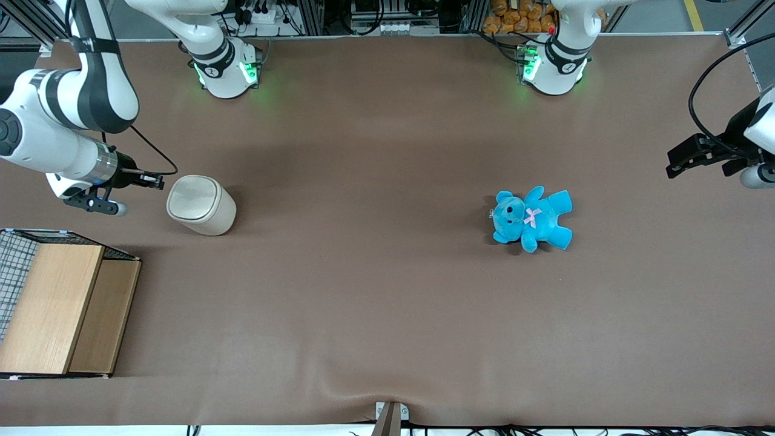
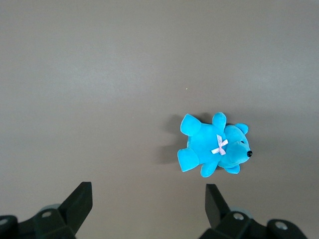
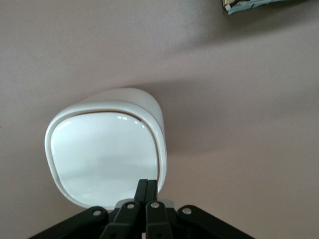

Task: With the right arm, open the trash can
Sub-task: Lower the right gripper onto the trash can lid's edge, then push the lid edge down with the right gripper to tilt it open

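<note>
Most of the right arm [image 1: 66,121] is visible in the front view, so we get its elbow, forearm and wrist. Its base is in that shot too. We can't see the bin [image 1: 201,204] bottom from the wrist camera, just the lid [image 3: 104,159] and a bit of wall, and the lid looks shut flat. The bin stands on the table [image 1: 387,303], well apart from the teddy [image 1: 531,218], toward the working arm's end. The wooden box [image 1: 60,309] sits nearer the front camera than the bin, partly cropped. The forearm reaches level toward the bin, with the gripper [image 3: 146,188] just above the lid's edge. Its fingers [image 3: 151,190] are pressed together, nothing between them.
</note>
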Robot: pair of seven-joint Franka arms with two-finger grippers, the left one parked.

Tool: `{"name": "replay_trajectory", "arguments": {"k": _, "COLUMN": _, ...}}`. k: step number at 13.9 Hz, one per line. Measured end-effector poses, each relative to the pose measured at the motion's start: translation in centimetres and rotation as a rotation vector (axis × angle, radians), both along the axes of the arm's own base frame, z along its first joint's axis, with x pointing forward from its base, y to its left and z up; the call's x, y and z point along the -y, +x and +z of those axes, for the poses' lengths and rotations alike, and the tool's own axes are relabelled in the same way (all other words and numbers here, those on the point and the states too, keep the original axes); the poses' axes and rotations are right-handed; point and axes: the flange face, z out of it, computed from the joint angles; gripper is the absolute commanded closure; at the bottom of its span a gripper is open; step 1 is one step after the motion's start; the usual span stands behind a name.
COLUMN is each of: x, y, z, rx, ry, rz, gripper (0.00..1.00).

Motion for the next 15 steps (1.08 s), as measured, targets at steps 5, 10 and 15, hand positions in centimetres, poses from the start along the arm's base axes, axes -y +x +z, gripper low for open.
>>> {"name": "replay_trajectory", "arguments": {"k": 5, "x": 0.3, "y": 0.0, "z": -2.0, "rx": 0.015, "ry": -0.005, "rz": -0.007, "gripper": 1.00}}
{"name": "replay_trajectory", "arguments": {"k": 10, "x": 0.3, "y": -0.2, "z": -3.8, "rx": 0.011, "ry": -0.008, "rz": -0.009, "gripper": 1.00}}
{"name": "replay_trajectory", "arguments": {"k": 15, "x": 0.1, "y": -0.5, "z": -4.5, "rx": 0.008, "ry": 0.001, "rz": -0.021, "gripper": 1.00}}
